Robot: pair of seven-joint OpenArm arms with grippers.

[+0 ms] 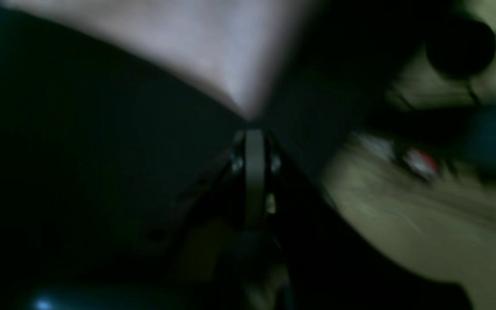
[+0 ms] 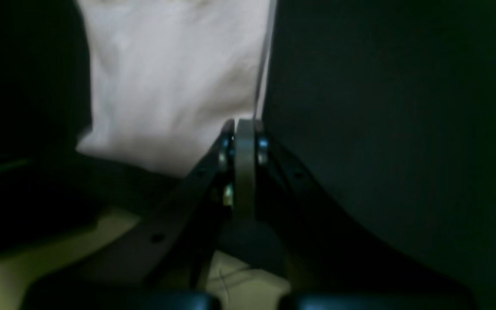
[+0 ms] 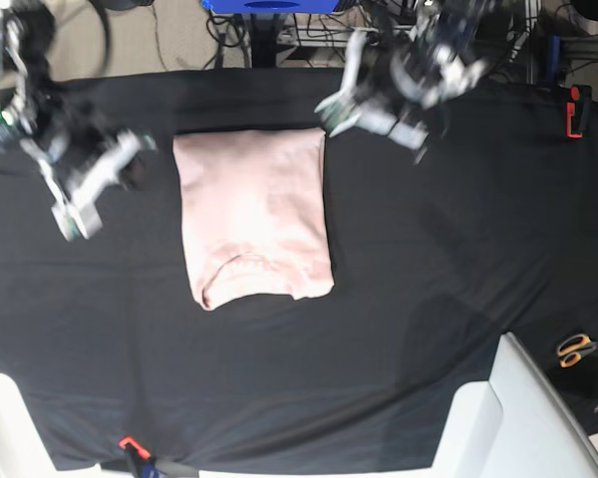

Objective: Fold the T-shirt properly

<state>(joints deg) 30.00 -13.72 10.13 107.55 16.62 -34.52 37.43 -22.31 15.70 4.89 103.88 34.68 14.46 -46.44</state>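
The pale pink T-shirt point(image 3: 254, 214) lies folded into a tall rectangle on the black table cover point(image 3: 429, 279), collar end toward the front. My left gripper point(image 3: 331, 108) is shut, just above the shirt's back right corner. In the left wrist view the closed fingertips point(image 1: 254, 133) point at that corner of the T-shirt point(image 1: 213, 47). My right gripper point(image 3: 132, 146) is shut, just left of the back left corner. In the right wrist view its tip point(image 2: 244, 125) is at the edge of the T-shirt point(image 2: 166, 86). Neither visibly holds fabric. Both arms are motion-blurred.
Orange-handled scissors point(image 3: 578, 347) lie at the right edge. A red item point(image 3: 575, 110) sits at the back right. White panels point(image 3: 498, 418) stand at the front right. A small red clip point(image 3: 130, 444) is at the front edge. Cables and a blue frame point(image 3: 269, 6) are behind the table.
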